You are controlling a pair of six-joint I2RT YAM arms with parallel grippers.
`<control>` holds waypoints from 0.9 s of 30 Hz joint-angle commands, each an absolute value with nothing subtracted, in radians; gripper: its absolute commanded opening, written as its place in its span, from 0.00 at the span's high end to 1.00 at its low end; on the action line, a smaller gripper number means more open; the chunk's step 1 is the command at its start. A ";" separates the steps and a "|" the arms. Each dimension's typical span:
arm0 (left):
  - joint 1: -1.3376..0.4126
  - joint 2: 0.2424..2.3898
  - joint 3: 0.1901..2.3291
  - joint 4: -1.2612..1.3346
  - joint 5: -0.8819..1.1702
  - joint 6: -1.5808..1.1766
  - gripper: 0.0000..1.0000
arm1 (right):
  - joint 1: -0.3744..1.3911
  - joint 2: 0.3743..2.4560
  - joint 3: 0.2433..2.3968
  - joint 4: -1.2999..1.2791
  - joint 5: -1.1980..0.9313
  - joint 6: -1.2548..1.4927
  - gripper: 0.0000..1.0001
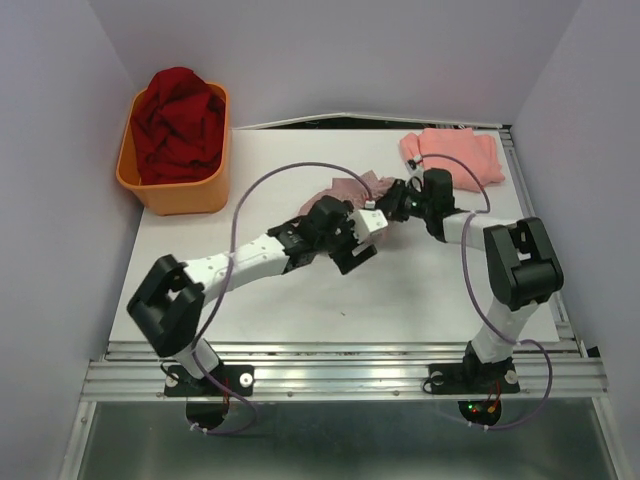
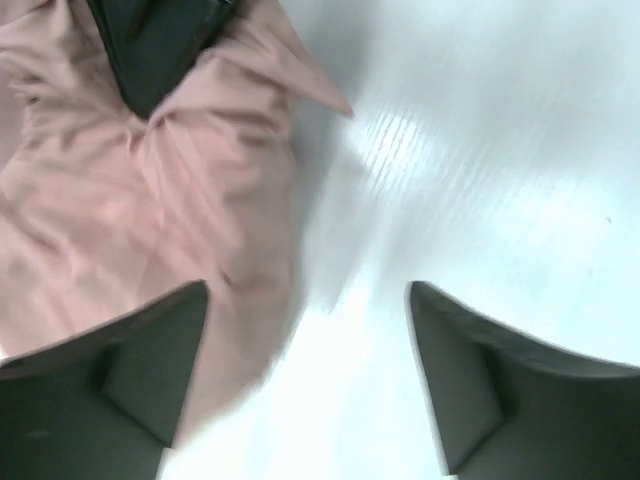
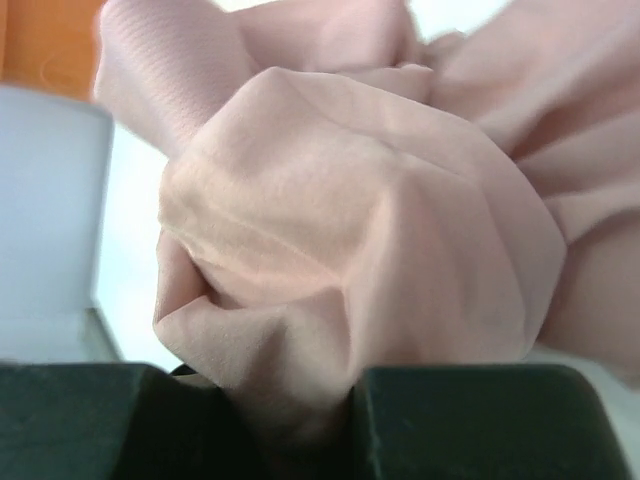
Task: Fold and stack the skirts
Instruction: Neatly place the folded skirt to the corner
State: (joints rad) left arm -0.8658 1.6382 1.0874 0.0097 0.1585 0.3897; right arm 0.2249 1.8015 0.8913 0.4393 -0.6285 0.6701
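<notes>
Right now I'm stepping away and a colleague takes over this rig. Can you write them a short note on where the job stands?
The left gripper is open and empty, over the table beside the mauve skirt.
The right gripper is shut on a bunch of the mauve skirt, mid-table.
The salmon skirt lies apart at the far right edge, apparently folded.
Done: possibly the salmon fold; nothing stacked.
Left: fold the mauve skirt, then stack it with the salmon one.

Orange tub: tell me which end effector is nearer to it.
Left. The left end effector hangs open at mid-table, to the right of the orange tub; the right end effector sits farther right, pinching the mauve skirt.
</notes>
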 commanded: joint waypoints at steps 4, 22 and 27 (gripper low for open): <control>-0.734 1.344 1.120 -0.222 0.271 0.354 0.02 | 0.225 1.874 1.225 0.080 -0.569 0.165 0.99; -0.641 1.236 1.031 -0.241 0.339 0.347 0.01 | 0.069 2.226 1.973 -0.350 -0.546 -0.222 0.99; -0.641 1.253 1.032 -0.239 0.341 0.351 0.02 | 0.020 2.227 2.016 -0.371 -0.554 -0.244 0.99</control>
